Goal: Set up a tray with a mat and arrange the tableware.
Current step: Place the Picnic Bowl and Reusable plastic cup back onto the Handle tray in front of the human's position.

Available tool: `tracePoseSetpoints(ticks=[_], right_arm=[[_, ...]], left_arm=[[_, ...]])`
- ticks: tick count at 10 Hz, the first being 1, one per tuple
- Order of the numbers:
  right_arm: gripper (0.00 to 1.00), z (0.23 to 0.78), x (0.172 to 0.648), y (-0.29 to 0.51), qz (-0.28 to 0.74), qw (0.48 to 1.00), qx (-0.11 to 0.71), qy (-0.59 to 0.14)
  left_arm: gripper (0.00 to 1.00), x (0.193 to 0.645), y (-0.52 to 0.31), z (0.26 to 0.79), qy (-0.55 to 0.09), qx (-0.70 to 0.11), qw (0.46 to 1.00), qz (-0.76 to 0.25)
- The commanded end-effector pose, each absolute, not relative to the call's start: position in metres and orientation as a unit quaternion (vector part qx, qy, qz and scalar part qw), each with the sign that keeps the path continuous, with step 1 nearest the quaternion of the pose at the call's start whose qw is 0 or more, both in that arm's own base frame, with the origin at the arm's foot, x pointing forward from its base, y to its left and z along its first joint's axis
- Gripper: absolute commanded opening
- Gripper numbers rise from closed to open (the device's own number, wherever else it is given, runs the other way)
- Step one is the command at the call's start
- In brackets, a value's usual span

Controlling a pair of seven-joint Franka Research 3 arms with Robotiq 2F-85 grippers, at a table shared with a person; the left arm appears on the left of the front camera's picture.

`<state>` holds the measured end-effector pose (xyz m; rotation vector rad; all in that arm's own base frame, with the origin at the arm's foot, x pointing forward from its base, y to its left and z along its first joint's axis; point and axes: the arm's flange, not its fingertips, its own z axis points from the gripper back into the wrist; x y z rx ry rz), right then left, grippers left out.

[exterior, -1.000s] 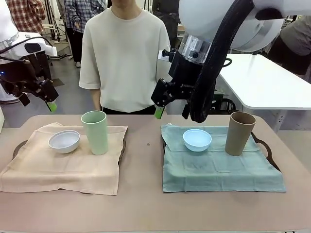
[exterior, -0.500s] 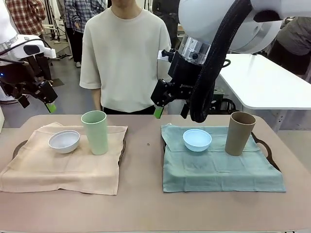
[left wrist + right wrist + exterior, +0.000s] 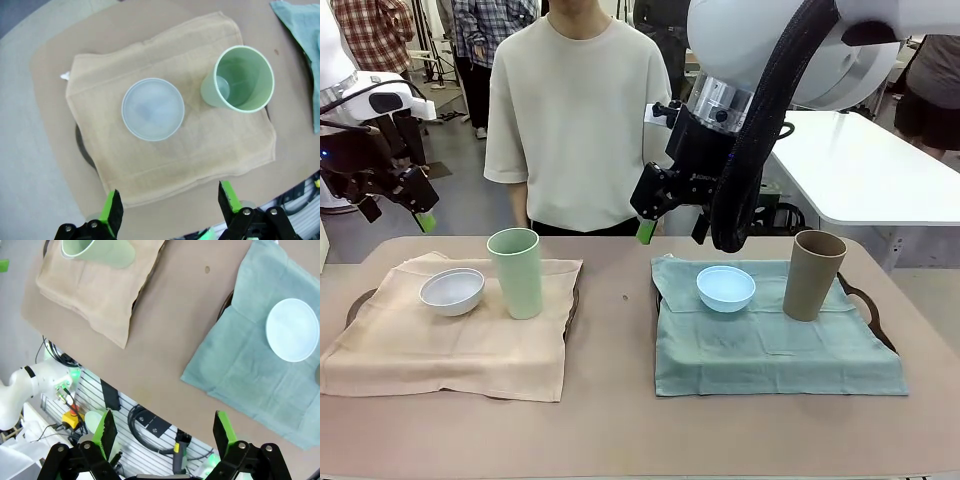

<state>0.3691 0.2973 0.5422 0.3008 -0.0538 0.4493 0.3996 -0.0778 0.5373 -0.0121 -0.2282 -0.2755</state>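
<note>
A beige mat [image 3: 450, 335] covers the left tray [image 3: 355, 303]; on it stand a white bowl [image 3: 452, 291] and a pale green tumbler [image 3: 516, 272]. A teal mat [image 3: 770, 345] covers the right tray [image 3: 865, 305], holding a light blue bowl [image 3: 726, 288] and a tan-brown tumbler [image 3: 814, 275]. My left gripper [image 3: 405, 205] hangs open high above the table's near edge, at the left; in its wrist view the white bowl [image 3: 153, 109] and green tumbler [image 3: 240, 80] lie below. My right gripper [image 3: 672, 228] is open above the table's near edge, around the middle, with the blue bowl [image 3: 292, 330] beyond it.
A person in a cream T-shirt [image 3: 578, 115] stands at the far side, hands out of sight. A white table [image 3: 865, 165] stands behind at the right. Bare brown tabletop [image 3: 615, 330] runs between the two trays and along the near edge.
</note>
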Motion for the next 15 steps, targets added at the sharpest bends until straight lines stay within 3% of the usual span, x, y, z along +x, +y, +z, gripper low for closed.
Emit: tracePoseSetpoints(ticks=[1, 3, 4, 7, 10, 12, 14, 15], right_arm=[[1.00, 0.535, 0.368, 0.295, 0.230, 0.960, 0.159, -0.032], [1.00, 0.542, 0.369, 0.297, 0.222, 0.963, 0.149, -0.027], [1.00, 0.546, 0.371, 0.272, 0.287, 0.952, 0.101, -0.026], [1.00, 0.567, 0.401, 0.114, 0.171, 0.977, 0.096, -0.078], [1.00, 0.580, 0.386, -0.015, 0.081, 0.970, 0.202, -0.104], [1.00, 0.570, 0.369, -0.060, 0.052, 0.954, 0.276, -0.108], [1.00, 0.567, 0.359, -0.047, 0.042, 0.963, 0.249, -0.097], [1.00, 0.575, 0.371, -0.075, 0.043, 0.959, 0.261, -0.104]], left_arm=[[1.00, 0.400, -0.077, 0.537, -0.116, -0.013, 0.983, -0.144], [1.00, 0.400, -0.077, 0.537, -0.116, -0.013, 0.983, -0.144], [1.00, 0.400, -0.078, 0.537, -0.113, -0.006, 0.984, -0.137], [1.00, 0.412, -0.040, 0.532, -0.084, -0.052, 0.990, -0.096], [1.00, 0.423, -0.034, 0.528, -0.071, -0.083, 0.990, -0.093], [1.00, 0.423, -0.009, 0.539, -0.074, -0.159, 0.981, -0.082], [1.00, 0.416, -0.006, 0.546, -0.109, -0.155, 0.978, -0.091], [1.00, 0.422, -0.014, 0.536, -0.081, -0.138, 0.984, -0.073]])
